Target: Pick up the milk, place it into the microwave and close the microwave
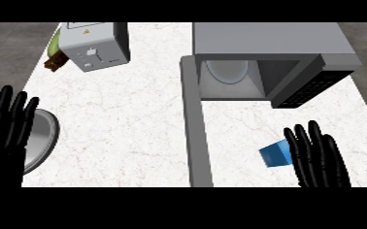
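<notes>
The milk [275, 155] is a small blue carton on the white counter, in front of the microwave at the lower right. My right hand [317, 158] stands just right of it, fingers straight and open, about touching its right side. The grey microwave [267, 40] sits at the back right with its cavity open and a round glass plate [229, 71] inside. Its door [196, 126] swings out toward me as a long grey bar left of the milk. My left hand [14, 126] rests open at the left edge, fingers up.
A silver toaster [95, 46] stands at the back left with a green and brown item [57, 54] beside it. A round metal pan [41, 139] lies at the left edge beside my left hand. Bare white counter [129, 116] lies between pan and door.
</notes>
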Robot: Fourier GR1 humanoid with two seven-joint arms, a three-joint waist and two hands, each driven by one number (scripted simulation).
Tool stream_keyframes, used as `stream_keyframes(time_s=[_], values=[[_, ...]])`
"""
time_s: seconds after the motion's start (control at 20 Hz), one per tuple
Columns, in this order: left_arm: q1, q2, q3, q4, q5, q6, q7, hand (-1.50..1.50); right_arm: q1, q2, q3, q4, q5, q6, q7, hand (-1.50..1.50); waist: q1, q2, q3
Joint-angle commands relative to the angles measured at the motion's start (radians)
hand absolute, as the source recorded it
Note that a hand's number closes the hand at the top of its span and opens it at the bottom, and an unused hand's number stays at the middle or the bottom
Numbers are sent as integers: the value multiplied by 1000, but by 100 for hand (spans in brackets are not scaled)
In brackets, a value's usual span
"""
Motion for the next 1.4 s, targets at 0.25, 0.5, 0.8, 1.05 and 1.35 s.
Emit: stream_keyframes(time_s=[0.25, 0.5, 0.8, 1.05, 1.35], values=[[204, -45, -34, -115, 6, -65, -71, -150, 87, 9, -11, 45, 120, -129, -114, -150, 2, -1, 0], [251, -75, -102, -106, -59, -53, -108, -150, 47, 9, -22, 163, 176, -206, -162, -150, 3, 1, 0], [337, -76, -69, -123, -36, -114, -175, -150, -36, 9, -122, 299, 114, -258, -229, -150, 6, 2, 0], [376, -71, -16, -142, 18, -154, -180, -150, -33, -34, -219, 314, 33, -208, -248, -150, 4, 2, 0], [478, -42, 49, -165, 101, -225, -247, -150, -18, -28, -280, 434, 36, -244, -353, -150, 11, 0, 0]])
